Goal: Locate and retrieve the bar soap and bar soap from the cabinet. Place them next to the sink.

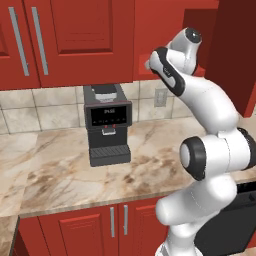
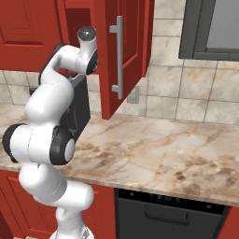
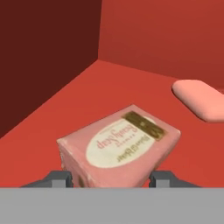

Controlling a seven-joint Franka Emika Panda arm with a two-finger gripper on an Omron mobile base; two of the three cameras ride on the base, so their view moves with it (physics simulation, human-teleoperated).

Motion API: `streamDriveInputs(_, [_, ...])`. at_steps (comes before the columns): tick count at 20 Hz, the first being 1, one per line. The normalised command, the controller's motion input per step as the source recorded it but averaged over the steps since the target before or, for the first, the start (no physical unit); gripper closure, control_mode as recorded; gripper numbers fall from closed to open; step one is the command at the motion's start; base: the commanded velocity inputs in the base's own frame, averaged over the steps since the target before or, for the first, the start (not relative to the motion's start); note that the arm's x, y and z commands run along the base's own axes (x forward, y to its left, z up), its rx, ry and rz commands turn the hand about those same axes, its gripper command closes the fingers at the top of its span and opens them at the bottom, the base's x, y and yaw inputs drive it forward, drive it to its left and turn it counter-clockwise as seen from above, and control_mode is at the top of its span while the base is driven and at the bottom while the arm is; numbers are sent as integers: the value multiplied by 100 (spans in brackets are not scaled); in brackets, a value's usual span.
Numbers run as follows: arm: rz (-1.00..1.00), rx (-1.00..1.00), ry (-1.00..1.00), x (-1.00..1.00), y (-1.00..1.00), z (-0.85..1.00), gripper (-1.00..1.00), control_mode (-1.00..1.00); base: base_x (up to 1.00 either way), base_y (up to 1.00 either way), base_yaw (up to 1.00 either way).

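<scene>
Your fingers sit spread either side of the boxed soap on the cabinet shelf, not yet clamped, so closing off-centre could twist it away toward the pink bar lying beyond.

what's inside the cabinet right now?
On the cabinet shelf: a boxed bar soap between the gripper fingertips, a salmon-pink bar beyond it. The box's underside is hidden.
</scene>
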Motion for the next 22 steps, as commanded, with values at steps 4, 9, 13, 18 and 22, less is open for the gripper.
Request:
streamDriveInputs(4, [-2, 0, 0, -30, 8, 0, 100, -100, 0, 0, 0])
streamDriveInputs(9, [-4, 0, 0, -40, 4, 2, 100, -100, 0, 0, 0])
streamDriveInputs(13, [-6, 0, 0, -46, 5, 5, 100, -100, 0, 0, 0])
streamDriveInputs(18, [-10, 0, 0, -54, 0, 2, 100, -100, 0, 0, 0])
streamDriveInputs(22, [-14, 0, 0, -64, 1, 0, 100, -100, 0, 0, 0])
